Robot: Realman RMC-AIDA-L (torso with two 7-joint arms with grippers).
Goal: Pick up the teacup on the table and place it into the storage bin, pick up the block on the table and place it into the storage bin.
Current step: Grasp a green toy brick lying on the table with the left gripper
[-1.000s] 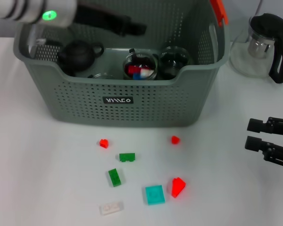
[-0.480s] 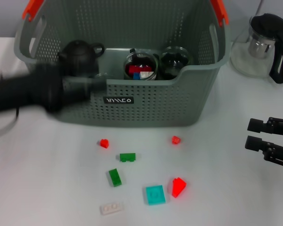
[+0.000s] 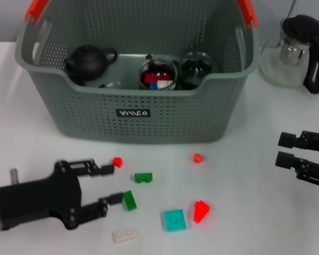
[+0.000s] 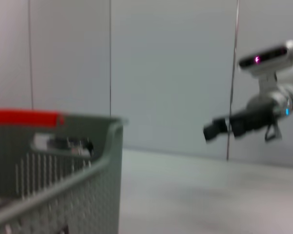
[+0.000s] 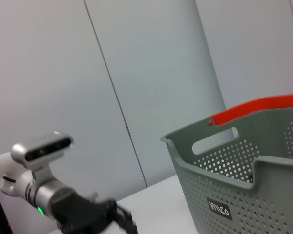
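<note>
The storage bin (image 3: 138, 114) sits at the 12 o'clock part of the table (image 3: 255, 175) in the head view, its label (image 3: 133, 113) facing the robot and its orange-red handle tips (image 3: 36, 8) at the top corners. Inside it are a dark teapot (image 3: 87, 60) toward 10 o'clock, a glass cup holding red, blue and white pieces (image 3: 158, 76) near the middle, and a dark glass cup (image 3: 195, 69) just beside it at 3 o'clock.

The left gripper (image 3: 112, 183) hangs over the table at about 7 o'clock from the bin, its fingers spread apart and holding nothing. In the head view the far fingertip (image 3: 107, 170) appears just beside a small red block (image 3: 117, 161); the near fingertip (image 3: 116, 198) lines up with a green block (image 3: 129, 200) but is well above it.

More blocks lie scattered on the table in front of the bin: a second green block (image 3: 143, 177) at 3 o'clock of the gripper, a teal square block (image 3: 175, 219), a red wedge block (image 3: 200, 211) beside it, a small red block (image 3: 198, 158) nearer the bin, and a white flat block (image 3: 125, 234) at 6 o'clock.

The right gripper (image 3: 285, 150) is parked at the 3 o'clock edge, well apart from the blocks, its fingers apart and empty. A glass pitcher with a black handle (image 3: 296, 50) stands at 2 o'clock, beside the bin.
</note>
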